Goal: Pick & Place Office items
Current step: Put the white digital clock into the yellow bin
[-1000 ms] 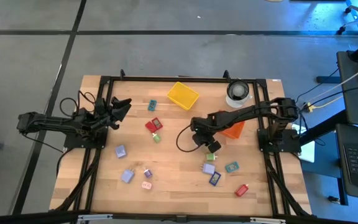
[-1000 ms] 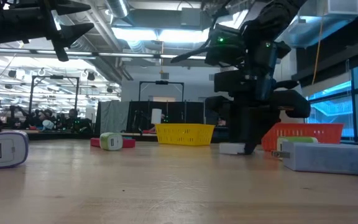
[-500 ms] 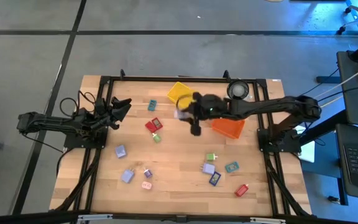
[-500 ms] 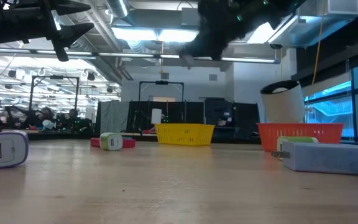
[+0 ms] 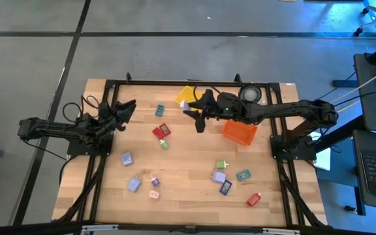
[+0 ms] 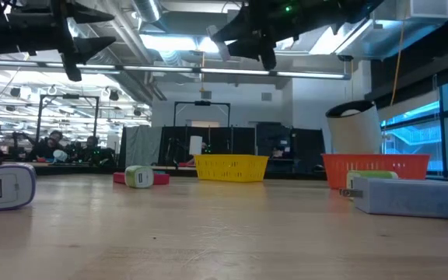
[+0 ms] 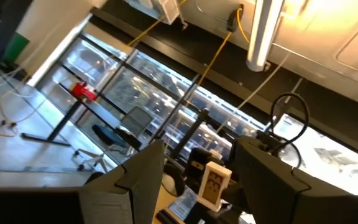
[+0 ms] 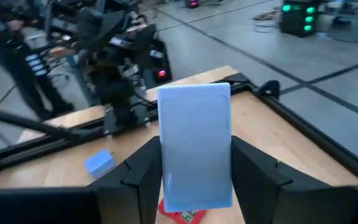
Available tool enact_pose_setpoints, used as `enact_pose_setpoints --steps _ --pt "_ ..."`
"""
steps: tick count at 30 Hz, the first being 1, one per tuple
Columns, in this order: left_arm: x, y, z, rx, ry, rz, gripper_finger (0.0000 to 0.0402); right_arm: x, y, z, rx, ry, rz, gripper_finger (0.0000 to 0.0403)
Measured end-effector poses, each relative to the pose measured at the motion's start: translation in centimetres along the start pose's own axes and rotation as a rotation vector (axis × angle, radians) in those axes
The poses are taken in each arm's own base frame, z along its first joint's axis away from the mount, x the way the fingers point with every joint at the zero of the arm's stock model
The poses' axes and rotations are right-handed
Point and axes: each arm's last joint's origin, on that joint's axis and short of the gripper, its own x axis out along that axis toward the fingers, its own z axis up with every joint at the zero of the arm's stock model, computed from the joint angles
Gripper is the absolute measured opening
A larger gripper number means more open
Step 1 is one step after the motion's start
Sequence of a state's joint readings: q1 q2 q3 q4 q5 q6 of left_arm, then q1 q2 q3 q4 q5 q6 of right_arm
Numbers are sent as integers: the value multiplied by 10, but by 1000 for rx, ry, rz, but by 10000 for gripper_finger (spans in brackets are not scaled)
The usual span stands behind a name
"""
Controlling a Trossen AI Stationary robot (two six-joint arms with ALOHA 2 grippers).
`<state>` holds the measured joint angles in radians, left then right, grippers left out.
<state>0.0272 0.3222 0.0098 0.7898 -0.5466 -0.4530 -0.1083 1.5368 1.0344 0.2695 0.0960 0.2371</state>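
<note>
Right claw (image 5: 196,112) raised well above the counter (image 5: 188,186) beside the yellow bin (image 5: 185,95), pinching a pale blue block (image 8: 194,146) flat between both fingers, likely carried high to clear the rim before a drop into that bin. Left claw (image 5: 126,108) parked at the far-left edge, fingers spread, holding nothing, just waiting. Other small blocks (image 5: 220,176) scattered loose on the counter near side, orange bin (image 5: 239,132) just right of the right claw.

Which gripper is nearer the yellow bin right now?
Right. The right gripper, shut on a pale blue piece, hangs raised over the yellow bin's near edge. The left gripper waits open by the table's left side, well away from it.
</note>
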Motion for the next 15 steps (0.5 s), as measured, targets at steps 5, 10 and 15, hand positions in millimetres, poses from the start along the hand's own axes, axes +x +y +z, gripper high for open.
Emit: enact_pose_setpoints --steps 5,10,15 --pt "0 0 0 2 -5 11 196 -1 4 -1 67 -19 -66 161" --pt "1 2 -1 29 1 33 196 -2 10 -2 82 -39 -129 161" --pt "9 1 -11 133 139 112 196 -2 8 -3 52 -43 -195 161"
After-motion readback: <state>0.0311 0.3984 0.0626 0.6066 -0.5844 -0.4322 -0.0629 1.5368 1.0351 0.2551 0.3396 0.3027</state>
